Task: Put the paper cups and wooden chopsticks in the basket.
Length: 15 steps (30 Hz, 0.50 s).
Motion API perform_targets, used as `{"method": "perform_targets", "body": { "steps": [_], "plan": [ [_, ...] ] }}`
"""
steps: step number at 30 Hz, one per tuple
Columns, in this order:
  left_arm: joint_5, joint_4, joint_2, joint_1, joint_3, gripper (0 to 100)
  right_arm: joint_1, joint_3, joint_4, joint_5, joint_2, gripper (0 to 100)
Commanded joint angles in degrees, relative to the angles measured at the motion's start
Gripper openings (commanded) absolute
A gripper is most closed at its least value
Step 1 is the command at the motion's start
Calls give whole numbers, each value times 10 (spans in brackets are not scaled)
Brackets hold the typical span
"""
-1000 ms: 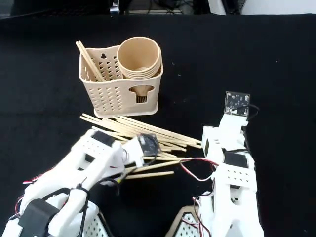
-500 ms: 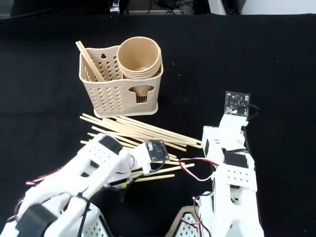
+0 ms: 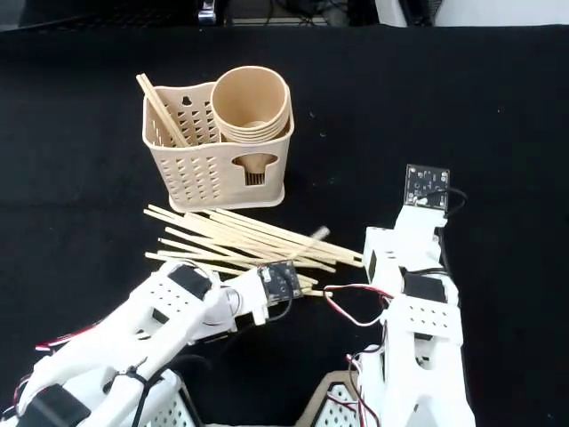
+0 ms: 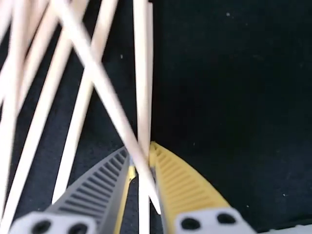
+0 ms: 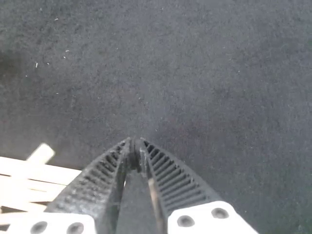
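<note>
1. Surface: black cloth table (image 3: pixel 462 98). A strip of pale room shows past its 12 o'clock edge.
2. Wooden chopsticks, loose (image 3: pixel 240 238): you have a fanned pile flat on the cloth, at 6 o'clock from the basket and just beside it, running from 9 toward 4 o'clock.
3. Basket (image 3: pixel 209 173): beige, perforated, upright, at 11 o'clock from the table's centre.
   - 3 o'clock compartment: nested paper cups (image 3: pixel 252 100), mouths up.
   - 9 o'clock compartment: a basket chopstick pair (image 3: pixel 161 109), leaning out toward 10 o'clock.
4. Your left claw (image 4: pixel 139 150): over the pile's 6 o'clock side, jaws pinched on a single chopstick (image 4: pixel 97 83) that crosses the others at a slant.
5. Your right claw (image 5: pixel 134 142): jaws closed together, holding nothing, above bare cloth at 3 o'clock from the pile.
</note>
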<state>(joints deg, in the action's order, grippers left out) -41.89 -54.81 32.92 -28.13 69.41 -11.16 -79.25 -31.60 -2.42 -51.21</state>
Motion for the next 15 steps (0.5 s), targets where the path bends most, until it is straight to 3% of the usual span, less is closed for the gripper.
{"method": "perform_targets", "body": {
  "steps": [1,4,10,15],
  "plan": [
    [-2,-13,11,3,-53,30,7,6,11,-7,-12,21],
    [-4,-50,11,-2,-84,30,7,5,11,-7,-12,21],
    [-81,-155,11,11,-96,30,7,5,11,-7,-12,21],
    [-81,-133,11,21,-81,36,7,6,11,-7,-12,21]
  ]
}}
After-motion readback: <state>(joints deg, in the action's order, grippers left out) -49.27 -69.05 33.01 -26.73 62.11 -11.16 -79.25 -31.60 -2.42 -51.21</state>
